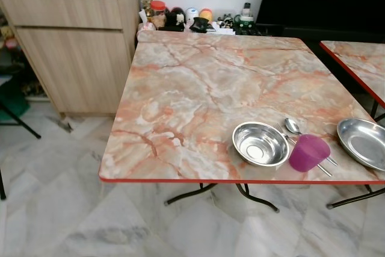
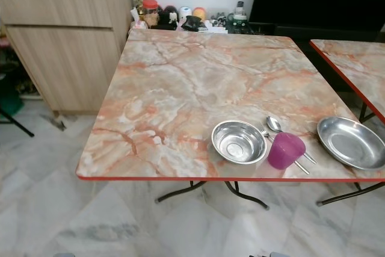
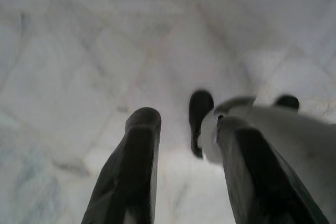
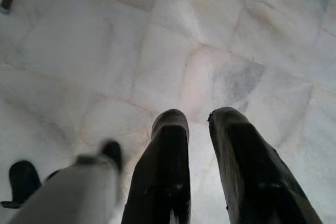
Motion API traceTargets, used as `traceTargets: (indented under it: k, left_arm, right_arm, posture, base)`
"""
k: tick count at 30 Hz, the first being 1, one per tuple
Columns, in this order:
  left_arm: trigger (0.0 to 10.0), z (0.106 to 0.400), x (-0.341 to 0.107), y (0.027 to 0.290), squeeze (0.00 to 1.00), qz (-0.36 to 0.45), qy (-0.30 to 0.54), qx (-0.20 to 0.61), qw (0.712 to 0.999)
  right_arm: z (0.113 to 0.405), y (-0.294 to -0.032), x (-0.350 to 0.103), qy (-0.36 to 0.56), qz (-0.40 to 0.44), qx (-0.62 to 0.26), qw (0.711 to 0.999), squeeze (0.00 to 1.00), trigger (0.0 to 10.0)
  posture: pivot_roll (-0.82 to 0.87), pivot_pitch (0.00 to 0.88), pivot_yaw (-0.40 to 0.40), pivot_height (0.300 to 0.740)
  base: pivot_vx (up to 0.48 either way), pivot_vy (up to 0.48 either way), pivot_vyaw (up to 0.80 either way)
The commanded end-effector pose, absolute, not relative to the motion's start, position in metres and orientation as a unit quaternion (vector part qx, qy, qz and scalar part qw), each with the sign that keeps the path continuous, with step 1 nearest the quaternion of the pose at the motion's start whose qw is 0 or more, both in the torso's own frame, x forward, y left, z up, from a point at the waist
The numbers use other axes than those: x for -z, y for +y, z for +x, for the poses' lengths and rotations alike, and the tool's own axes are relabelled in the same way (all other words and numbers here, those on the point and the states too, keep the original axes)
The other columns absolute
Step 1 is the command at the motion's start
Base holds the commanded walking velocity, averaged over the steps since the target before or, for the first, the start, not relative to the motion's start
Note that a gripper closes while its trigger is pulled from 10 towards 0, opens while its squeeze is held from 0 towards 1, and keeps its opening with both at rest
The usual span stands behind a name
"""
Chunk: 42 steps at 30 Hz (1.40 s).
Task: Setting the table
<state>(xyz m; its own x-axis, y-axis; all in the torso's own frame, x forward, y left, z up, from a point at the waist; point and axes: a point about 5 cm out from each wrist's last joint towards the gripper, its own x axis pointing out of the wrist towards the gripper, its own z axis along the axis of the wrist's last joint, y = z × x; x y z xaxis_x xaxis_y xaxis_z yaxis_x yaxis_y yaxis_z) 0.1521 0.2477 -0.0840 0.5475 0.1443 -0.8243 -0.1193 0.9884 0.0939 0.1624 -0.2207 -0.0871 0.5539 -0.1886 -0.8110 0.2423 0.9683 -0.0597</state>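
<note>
So from the left eye view you've got one marble-pattern table (image 1: 198, 88) with a red edge and part of a second one at the right, and all the dinnerware sits near the first one's front right corner: one steel bowl (image 1: 260, 143), one purple cup (image 1: 309, 152), one spoon (image 1: 292, 126) and one steel plate (image 1: 363, 142). The cup stands upright, just right of the bowl, its open mouth facing up. It's standing beside a couple of thin metal utensil handles that poke out toward the front right; the spoon's bowl end sits behind the cup, handle running diagonally behind it. The plate is off to the right, apart from the cup.

Right eye view is the same layout, with the second table (image 2: 352, 67) of the same kind on the right and one wooden cabinet (image 2: 72, 40) back left.

Left wrist view: left gripper (image 3: 186, 129) hangs over the pale marble floor (image 3: 105, 51), fingers spread moderately apart, holding nothing.

Right wrist view: right gripper (image 4: 198, 124) also over the floor, fingers only narrowly apart, empty too
</note>
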Motion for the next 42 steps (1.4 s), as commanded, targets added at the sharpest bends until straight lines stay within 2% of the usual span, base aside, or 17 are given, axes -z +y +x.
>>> traceTargets:
  k: [1, 19, 29, 42]
  left_arm:
    - [10.0, 0.1919, 0.0763, 0.2060, 0.00, 0.072, 0.455, 0.034, 0.887]
    - [10.0, 0.1891, 0.0782, 0.2038, 0.00, 0.068, 0.460, 0.033, 0.885]
    - [10.0, 0.1907, 0.0769, 0.2054, 0.00, 0.018, 0.450, 0.007, 0.893]
    - [10.0, 0.1886, 0.0776, 0.2069, 0.00, 0.015, 0.451, 0.005, 0.892]
  right_arm:
    - [0.1944, -0.1816, 0.0790, 0.432, 0.100, 0.064, 0.894, 0.00, 10.0]
    - [0.1993, -0.1846, 0.0760, 0.425, 0.098, 0.064, 0.898, 0.00, 10.0]
    - [0.1962, -0.1877, 0.0771, 0.424, 0.104, 0.068, 0.897, 0.00, 10.0]
    - [0.1917, -0.1877, 0.0796, 0.436, 0.083, 0.056, 0.894, 0.00, 10.0]
  posture:
    - [0.21, 0.114, -0.106, 0.740]
    - [0.19, 0.140, -0.114, 0.740]
    - [0.17, 0.145, -0.119, 0.740]
    - [0.17, 0.133, -0.117, 0.740]
  base:
    - [0.000, -0.431, 0.00]
    - [0.000, -0.418, 0.00]
    - [0.000, 0.000, 0.00]
    - [0.000, 0.000, 0.00]
